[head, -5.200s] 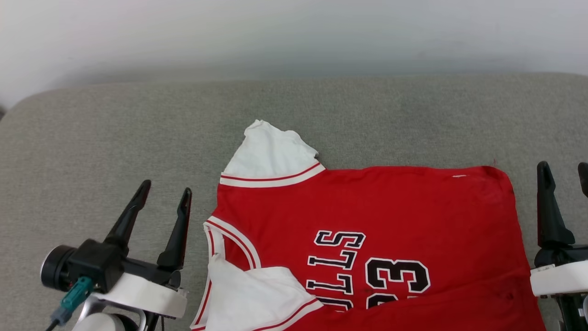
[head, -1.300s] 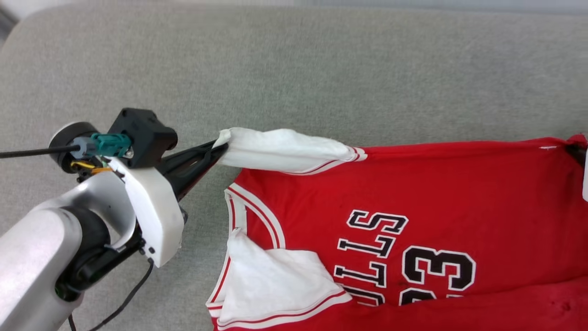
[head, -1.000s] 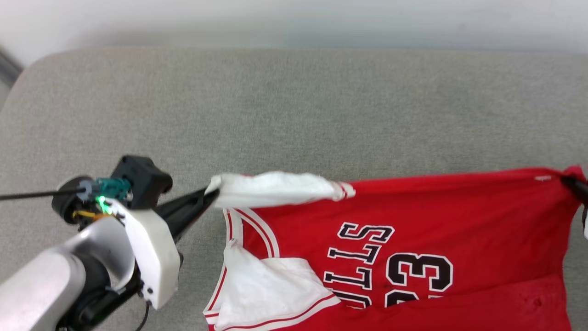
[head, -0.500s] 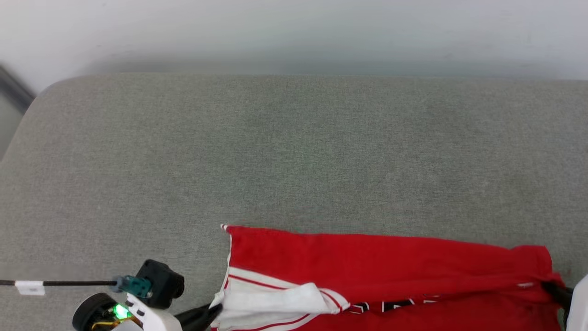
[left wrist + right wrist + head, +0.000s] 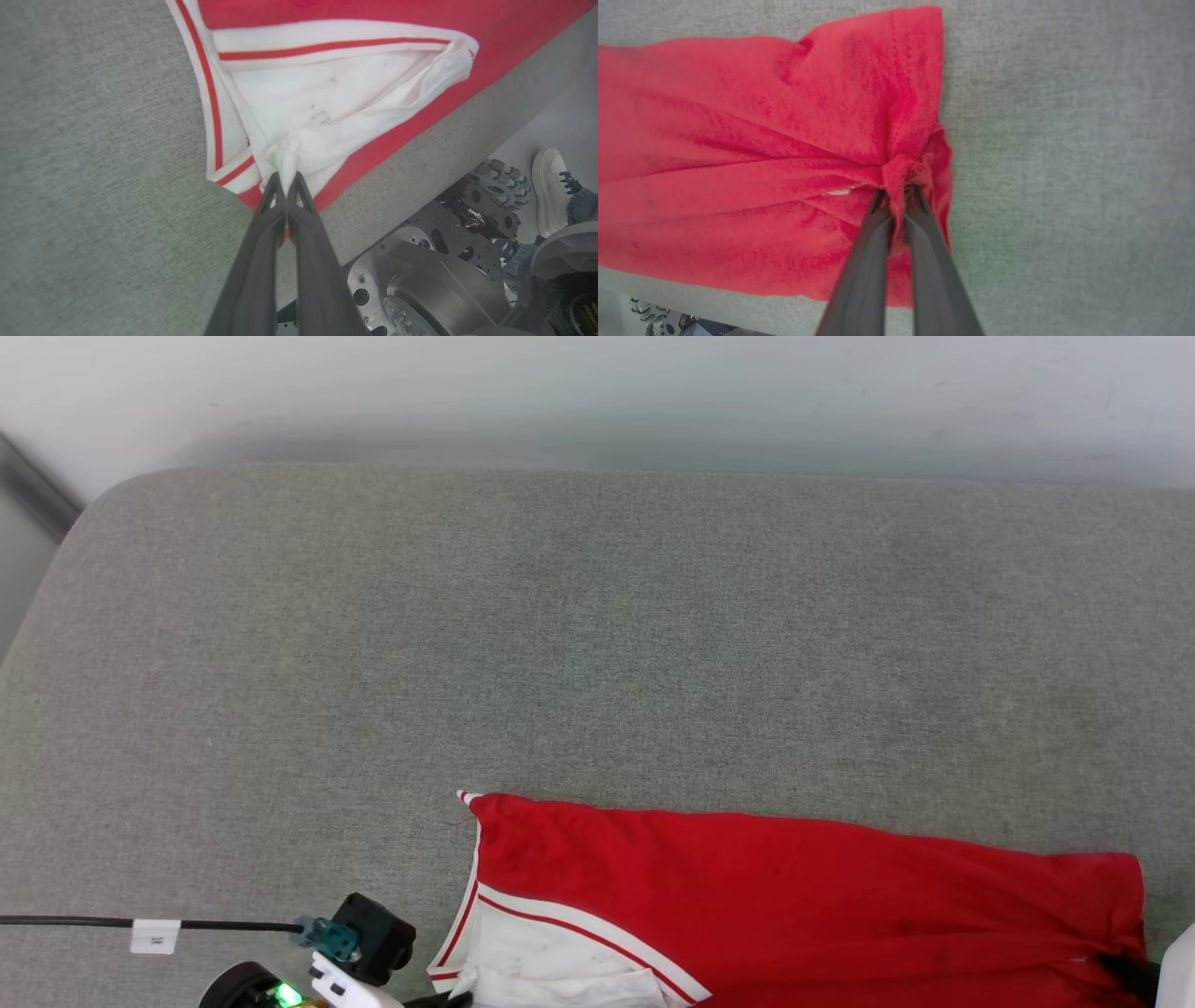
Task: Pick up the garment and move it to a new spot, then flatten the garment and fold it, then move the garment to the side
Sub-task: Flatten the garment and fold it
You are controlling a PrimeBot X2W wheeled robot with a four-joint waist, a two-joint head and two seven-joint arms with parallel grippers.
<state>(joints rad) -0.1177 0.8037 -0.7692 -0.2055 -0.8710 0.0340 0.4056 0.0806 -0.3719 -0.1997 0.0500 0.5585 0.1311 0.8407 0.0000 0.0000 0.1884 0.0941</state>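
The garment [image 5: 803,887] lies on the grey cushion [image 5: 597,635], along the cushion's near edge and right of its middle. Its long axis runs parallel to that edge. The far half of the cushion and its left part carry nothing. In the head view the top layer is plain red cloth; no lettering or number is visible. The collar end, with red-white striped trim, points toward the cushion's left edge. The hem end points toward the right edge.

Left gripper [image 5: 285,173]: fingers pressed together, clamping a pinch of the white sleeve [image 5: 336,102] at the garment's left end. The sleeve lies on top of the red cloth, just beside the striped trim. The gripper sits low over the cushion's near edge.

Right gripper [image 5: 899,189]: fingers drawn narrow, clamping a bunched fold of red cloth at the hem end. Creases radiate from the clamped point across the red layer. Bare cushion lies just beyond the hem.

A black cable [image 5: 84,922] carrying a white tag [image 5: 154,936] runs to the left wrist, where a green light [image 5: 285,997] is lit. A pale wall [image 5: 597,392] stands behind the cushion's far edge. Below the near edge, the left wrist view shows the robot's wheeled base [image 5: 420,280] and a person's white shoe [image 5: 551,186] on the floor.
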